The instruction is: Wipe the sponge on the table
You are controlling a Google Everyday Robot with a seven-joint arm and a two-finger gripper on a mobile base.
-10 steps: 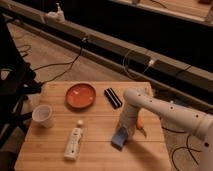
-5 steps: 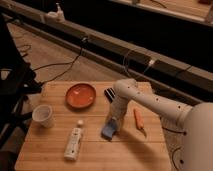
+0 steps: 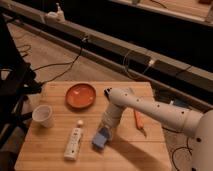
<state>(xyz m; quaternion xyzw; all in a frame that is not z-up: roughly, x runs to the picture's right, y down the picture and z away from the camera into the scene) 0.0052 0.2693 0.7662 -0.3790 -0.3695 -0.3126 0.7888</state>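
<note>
The blue sponge (image 3: pixel 100 140) lies on the light wooden table (image 3: pixel 55 160), a little left of its middle near the front. My gripper (image 3: pixel 106 131) comes down from the white arm and presses on the sponge's top right end, shut on it. The sponge sits just right of the white bottle.
An orange bowl (image 3: pixel 81 95) stands at the back left. A white paper cup (image 3: pixel 43 115) is near the left edge. A white bottle (image 3: pixel 74 142) lies beside the sponge. An orange utensil (image 3: pixel 139 120) lies right of the arm. Cables run over the floor behind.
The arm has swept the sponge leftward across the table, from the right of centre toward the white bottle. The black block behind the arm is now mostly hidden.
</note>
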